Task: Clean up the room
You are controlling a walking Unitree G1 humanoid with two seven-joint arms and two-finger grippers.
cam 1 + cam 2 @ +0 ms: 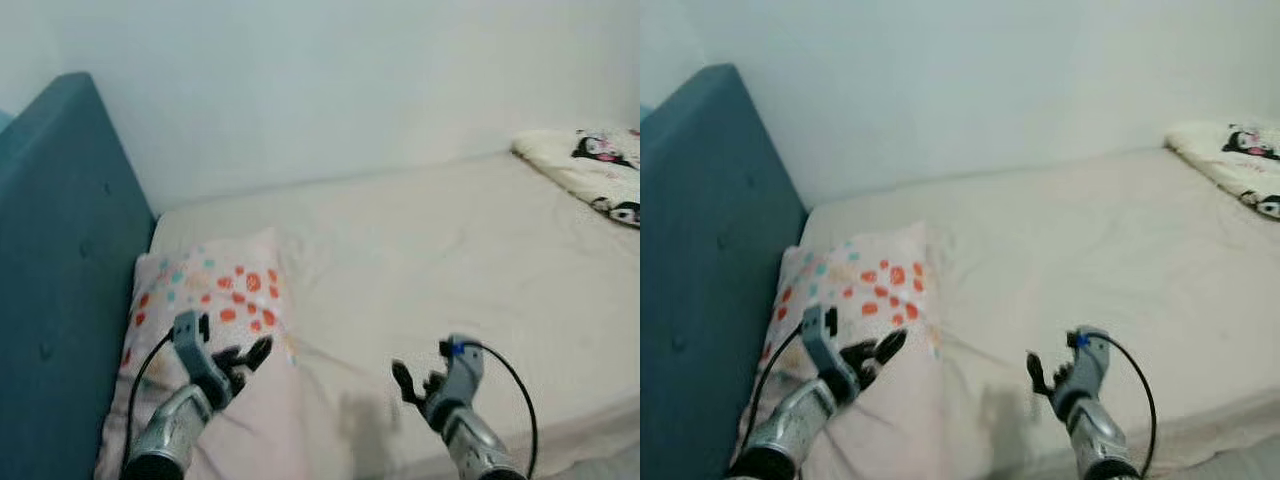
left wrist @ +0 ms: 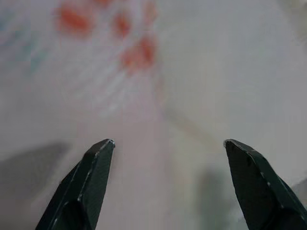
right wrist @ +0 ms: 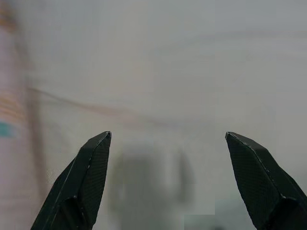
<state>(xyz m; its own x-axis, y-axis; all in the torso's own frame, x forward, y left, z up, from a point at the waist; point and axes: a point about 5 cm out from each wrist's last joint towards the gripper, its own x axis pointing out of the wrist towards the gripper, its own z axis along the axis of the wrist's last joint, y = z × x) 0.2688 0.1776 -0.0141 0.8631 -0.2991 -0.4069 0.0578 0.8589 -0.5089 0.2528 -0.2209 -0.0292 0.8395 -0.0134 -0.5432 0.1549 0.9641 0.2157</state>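
I have both arms raised over the bed (image 1: 470,260), and I read that as a ready stance for straightening the bedding, the only part of tidying this room that these views offer.

The left gripper (image 1: 243,361) hangs with its fingers spread wide over the pillow (image 1: 215,300). The wrist view bears that out: the two black tips stand far apart, with the pillow's pink cloth and orange spots blurred between and beyond them. The tips do not touch the cloth but float well above it.

The right gripper (image 1: 415,383) is spread wide too and holds nothing; under it is bare sheet with its own shadow on it.

The pillow lies at the head of the bed against the blue headboard (image 1: 60,270), where a pillow belongs, though its near end droops toward the bed's edge. From the left gripper, most of the spotted part lies toward 12 o'clock. From the right gripper it is off toward 9 to 10 o'clock, well apart.

A folded blanket (image 1: 590,165) with black cartoon figures lies far off at about 1 o'clock from the right gripper, near the wall (image 1: 330,80).

My guess is the pillow is the thing in hand, with the left gripper nearest to it.
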